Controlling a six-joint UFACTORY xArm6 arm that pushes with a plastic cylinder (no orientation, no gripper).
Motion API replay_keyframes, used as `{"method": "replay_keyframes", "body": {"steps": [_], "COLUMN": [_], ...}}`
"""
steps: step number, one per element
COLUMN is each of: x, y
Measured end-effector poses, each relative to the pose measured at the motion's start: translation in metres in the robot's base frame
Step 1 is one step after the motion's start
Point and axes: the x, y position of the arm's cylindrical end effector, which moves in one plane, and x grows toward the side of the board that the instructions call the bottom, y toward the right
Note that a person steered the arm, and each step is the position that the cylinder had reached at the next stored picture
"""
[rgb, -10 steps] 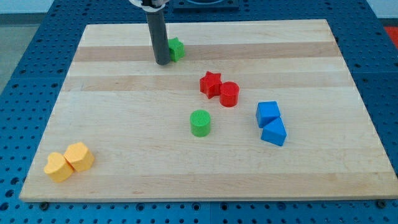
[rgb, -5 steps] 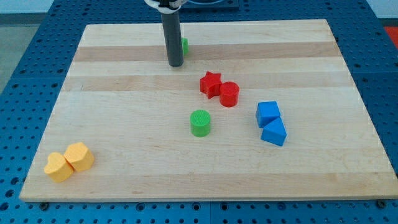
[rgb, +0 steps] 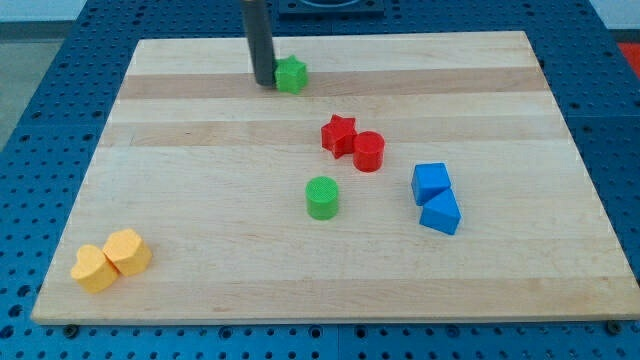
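My tip (rgb: 263, 81) rests on the wooden board (rgb: 200, 200) near the view's top, just left of a small green star-like block (rgb: 291, 75), touching it or nearly so. Lower and to the right lie a red star (rgb: 339, 134) and a red cylinder (rgb: 368, 151), side by side. A green cylinder (rgb: 322, 197) stands below them, near the board's middle. These three are well away from the tip.
A blue cube (rgb: 431, 182) and a blue wedge-like block (rgb: 440, 213) sit together at the view's right. Two yellow blocks (rgb: 111, 259) lie pressed together at the bottom left corner. Blue pegboard (rgb: 40, 90) surrounds the board.
The rod swung right in front of the green star block, then moved back up and left to its left side. The green block now sits slightly right of where it was.
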Motion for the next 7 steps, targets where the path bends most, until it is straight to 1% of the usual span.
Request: {"method": "replay_keyframes", "body": {"steps": [1,3,4,5,7], "x": [-0.001,-0.001,0.004,0.080,0.148], "y": [0.038,0.043,0.031,0.018,-0.005]}}
